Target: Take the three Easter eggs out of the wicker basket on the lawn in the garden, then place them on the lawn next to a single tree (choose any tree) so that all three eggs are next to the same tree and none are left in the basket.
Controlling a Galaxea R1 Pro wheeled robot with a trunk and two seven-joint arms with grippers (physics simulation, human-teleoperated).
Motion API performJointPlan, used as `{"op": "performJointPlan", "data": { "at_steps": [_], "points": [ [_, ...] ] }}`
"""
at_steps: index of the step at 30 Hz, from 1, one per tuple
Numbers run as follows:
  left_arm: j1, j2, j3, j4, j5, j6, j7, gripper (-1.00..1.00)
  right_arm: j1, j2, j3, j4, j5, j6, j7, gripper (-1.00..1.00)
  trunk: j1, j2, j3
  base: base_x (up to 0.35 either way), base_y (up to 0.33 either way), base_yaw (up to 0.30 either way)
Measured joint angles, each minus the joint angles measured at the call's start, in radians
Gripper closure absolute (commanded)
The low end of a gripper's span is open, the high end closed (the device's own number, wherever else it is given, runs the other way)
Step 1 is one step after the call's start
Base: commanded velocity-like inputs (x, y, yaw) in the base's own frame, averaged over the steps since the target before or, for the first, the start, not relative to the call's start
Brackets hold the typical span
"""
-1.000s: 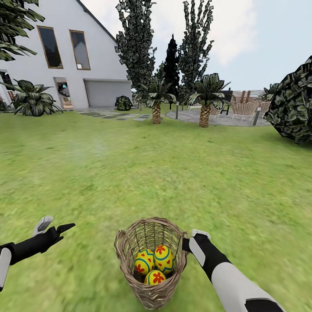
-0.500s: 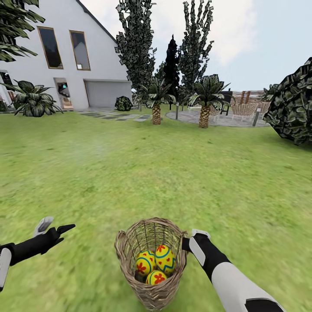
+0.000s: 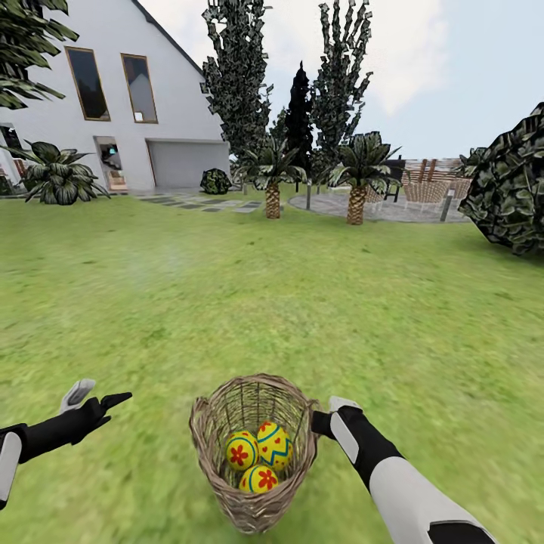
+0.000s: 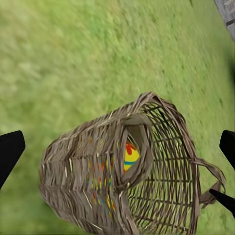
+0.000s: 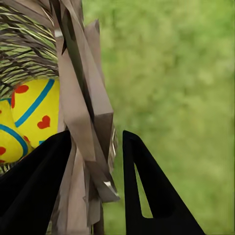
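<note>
Right hand [image 5: 95, 161] pinches the rim of the round tan open-woven wicker basket [image 3: 253, 453], at 6 o'clock on the mottled green lawn [image 3: 302, 302], holding three yellow red-flowered, blue-banded Easter eggs [image 3: 258, 457]. Left hand [image 3: 94, 399], at 8 o'clock, is spread. White gabled house [image 3: 113, 113] at 11 o'clock.

- One basket [image 3: 253, 453] of woven wicker on the grass.
- Three painted eggs inside it: one [image 3: 242, 451], a second [image 3: 273, 444], a third [image 3: 259, 479].
- Two short palms: one [image 3: 273, 172] and another [image 3: 357, 171].
- One white house [image 3: 113, 91].
- Two tall windows on its wall: one [image 3: 87, 81], the other [image 3: 139, 87].
- One garage door [image 3: 187, 163].
- Two robot arms: left gripper [image 3: 94, 398], right gripper [image 3: 326, 420].
</note>
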Motion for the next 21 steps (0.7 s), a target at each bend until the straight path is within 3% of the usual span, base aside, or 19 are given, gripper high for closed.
{"op": "performJointPlan", "data": {
  "at_steps": [21],
  "points": [
    [0.0,0.0,0.0,0.001,0.0,0.0,0.001,-1.0,0.0,0.0,-0.002,0.0,-0.001,0.0,0.001,1.0,-0.081,0.147,0.067,0.0,0.0,0.004]
  ]
}}
